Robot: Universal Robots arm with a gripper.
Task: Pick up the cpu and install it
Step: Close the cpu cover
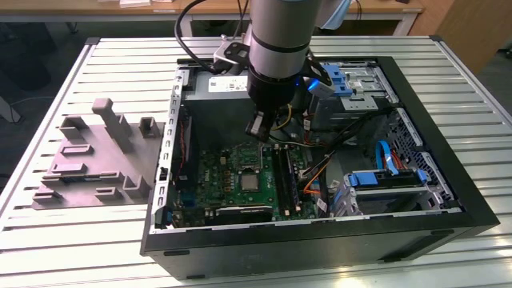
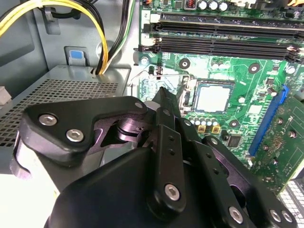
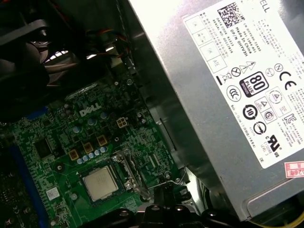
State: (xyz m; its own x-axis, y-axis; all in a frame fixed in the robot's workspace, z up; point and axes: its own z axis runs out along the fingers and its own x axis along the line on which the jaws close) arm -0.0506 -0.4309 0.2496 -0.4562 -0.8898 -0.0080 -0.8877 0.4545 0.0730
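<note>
Fingers of the gripper [image 2: 164,102] are pressed together into a thin blade with nothing between them, as the second wrist view shows; in the exterior view the gripper [image 1: 258,129] hangs inside the open computer case [image 1: 448,180], above the motherboard [image 1: 216,180]. Just beyond the fingertips lies the cpu [image 2: 213,97], a small flat square with a pale metal top, already seated in its socket [image 2: 190,97] with the frame open around it; the first wrist view shows the cpu [image 3: 101,183] flat and level, beside the thin wire lever [image 3: 164,183]. On the exterior view it sits near the middle of the motherboard, toward the case's near edge [image 1: 249,182]. I judge it light and rigid, smooth on top and likely slippery, with delicate contacts beneath; any hold belongs on two opposite side edges, kept level, never on the underside. Farther off, the memory slots [image 2: 223,40] run along the board, and the power supply [image 3: 228,95] stands against the far wall of the case. Outside, on the slatted table [image 1: 104,234], rests the grey moulded tray [image 1: 96,162].
</note>
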